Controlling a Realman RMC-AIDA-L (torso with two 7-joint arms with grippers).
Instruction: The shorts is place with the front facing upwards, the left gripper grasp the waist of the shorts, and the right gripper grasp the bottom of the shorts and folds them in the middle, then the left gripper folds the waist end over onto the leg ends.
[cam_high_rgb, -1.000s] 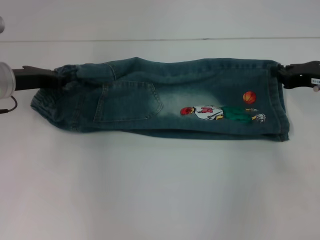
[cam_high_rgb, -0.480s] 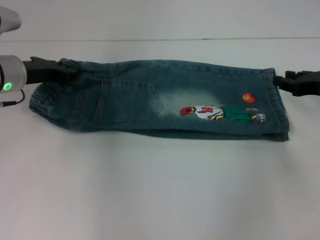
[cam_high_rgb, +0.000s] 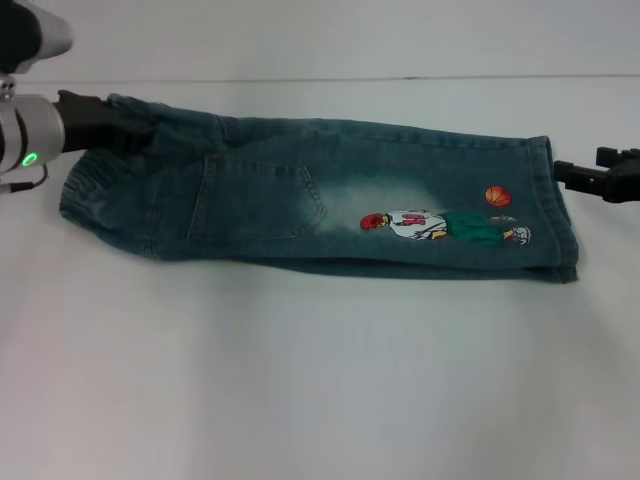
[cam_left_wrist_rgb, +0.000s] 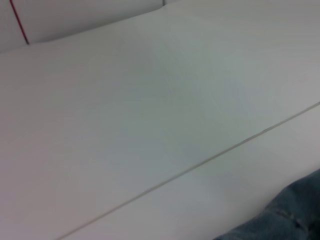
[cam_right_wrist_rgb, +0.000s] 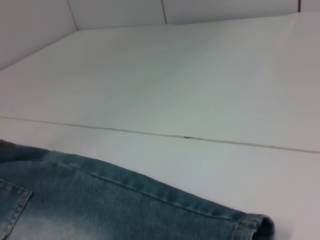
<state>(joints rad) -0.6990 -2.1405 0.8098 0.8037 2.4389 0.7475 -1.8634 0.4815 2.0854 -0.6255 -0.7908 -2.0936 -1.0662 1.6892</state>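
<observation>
The left gripper (cam_high_rgb: 135, 125) is letting go of the waist (cam_high_rgb: 100, 170) of the shorts (cam_high_rgb: 330, 195), which lie folded lengthwise across the white table (cam_high_rgb: 320, 380). The right gripper (cam_high_rgb: 562, 172), just beside the hem (cam_high_rgb: 560, 215), holds nothing; it is spread.

Left claw (cam_high_rgb: 125, 128) at far left, silver-grey wrist with green light behind it, black fingers opening at cloth, raised off surface. Right claw (cam_high_rgb: 562, 172) at far right edge, low, fingers spread, clear of cloth, holding nothing.
</observation>
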